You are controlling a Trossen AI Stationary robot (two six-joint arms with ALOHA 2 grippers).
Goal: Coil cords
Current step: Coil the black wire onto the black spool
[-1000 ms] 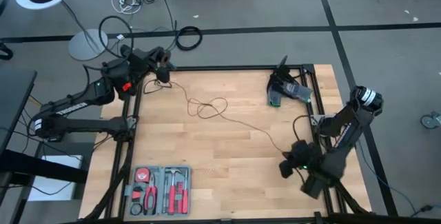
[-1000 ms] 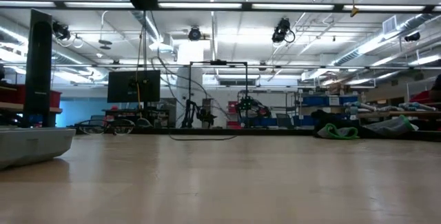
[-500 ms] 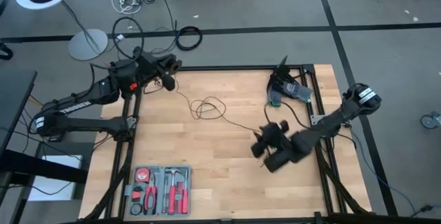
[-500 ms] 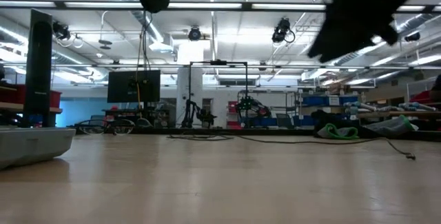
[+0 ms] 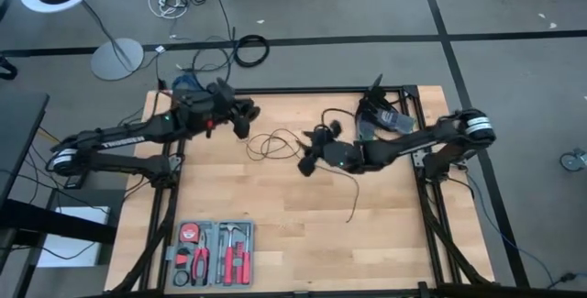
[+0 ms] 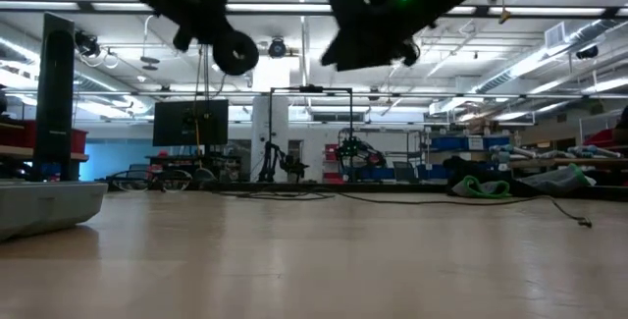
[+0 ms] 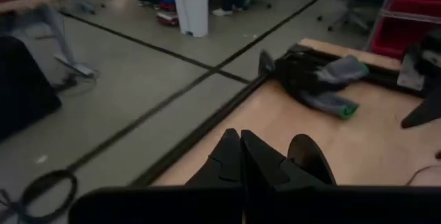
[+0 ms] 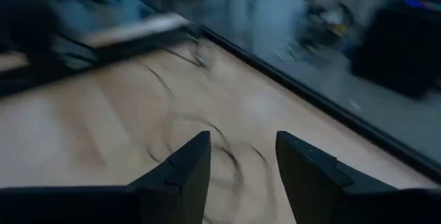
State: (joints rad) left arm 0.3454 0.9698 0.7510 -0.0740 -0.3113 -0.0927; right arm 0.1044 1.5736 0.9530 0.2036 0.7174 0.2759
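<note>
The thin black cord lies in a few loops [image 5: 275, 144] on the wooden table, left of the middle. Its free tail [image 5: 351, 208] trails toward the near side. The cord's round black puck [image 7: 310, 158] hangs in the air at my left gripper [image 5: 243, 119], which is shut above the table's far left part. In the low view the puck [image 6: 235, 56] shows just below that gripper [image 6: 211, 25]. My right gripper [image 5: 307, 156] hovers open just right of the loops. The blurred loops [image 8: 200, 141] show beyond its fingers [image 8: 180, 169]. My left gripper is shut at the cord's puck end, slanting slightly downward from the table's left. The puck [image 7: 311, 156] stands right beside its shut fingers [image 7: 238, 156], lifted clear of the table. Whether the fingers hold the puck's edge or the cord just behind it cannot be seen.
A grey tray of red-handled tools [image 5: 213, 254] sits at the near left corner. A dark bundle with a green tip [image 5: 381, 119] lies at the far right. Bare wood lies between them in the middle and on the near right.
My right gripper has swept from the near right corner toward the far left and now hangs beside the loops. The cord end it held there now lies loose on the table. My left gripper has moved down and toward the table's right with the puck.
</note>
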